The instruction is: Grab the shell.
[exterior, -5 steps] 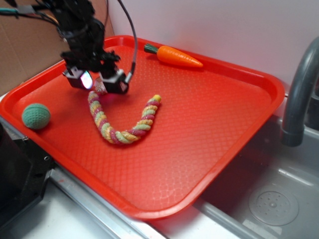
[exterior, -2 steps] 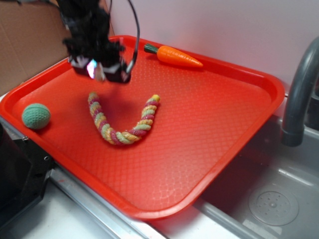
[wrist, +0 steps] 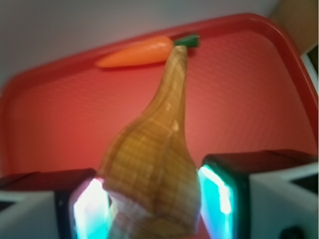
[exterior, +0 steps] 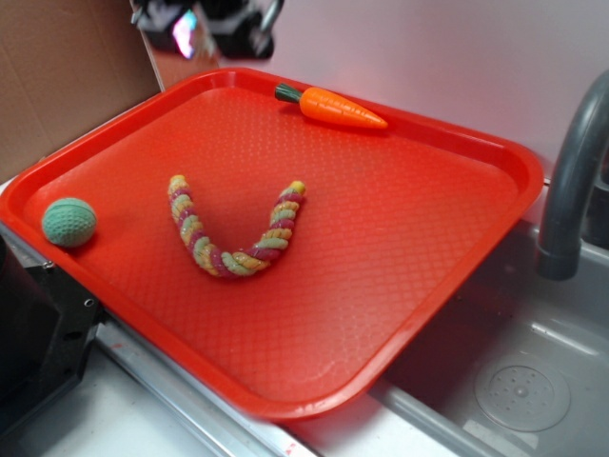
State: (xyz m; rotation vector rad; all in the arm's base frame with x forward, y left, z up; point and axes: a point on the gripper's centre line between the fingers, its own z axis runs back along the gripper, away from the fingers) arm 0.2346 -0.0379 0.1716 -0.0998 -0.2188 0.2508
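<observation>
1. I am watching the hand (exterior: 205, 24) hovering high above the far left corner of the red tray (exterior: 447, 276), only its lower part showing at the top edge of the exterior view.
2. In the wrist view the hand (wrist: 154, 209) is clamping the shell (wrist: 152, 169) between its two fingers (wrist: 227, 199), whose inner faces are glowing cyan and pressing against the shell's wide body on either side.
3. The shell, tan-brown with fine ribbing, is pointing its long narrow tip away from the hand, toward the tray's far rim, and is hanging clear of the tray surface.
4. In the exterior view the shell itself is too blurred for me to pick out between the fingers.
5. An orange toy carrot (exterior: 333, 107) with a green stem is lying along the tray's far edge, its point aiming toward the far right corner.
6. A braided rope (exterior: 233, 228) in pink, yellow and green is curving in a U near the middle of the tray.
7. A green ribbed ball (exterior: 68, 222) is sitting beside the tray's left rim, well apart from the rope.
8. A grey faucet (exterior: 571, 181) is rising over a sink (exterior: 514, 381) beyond the tray's right edge.
</observation>
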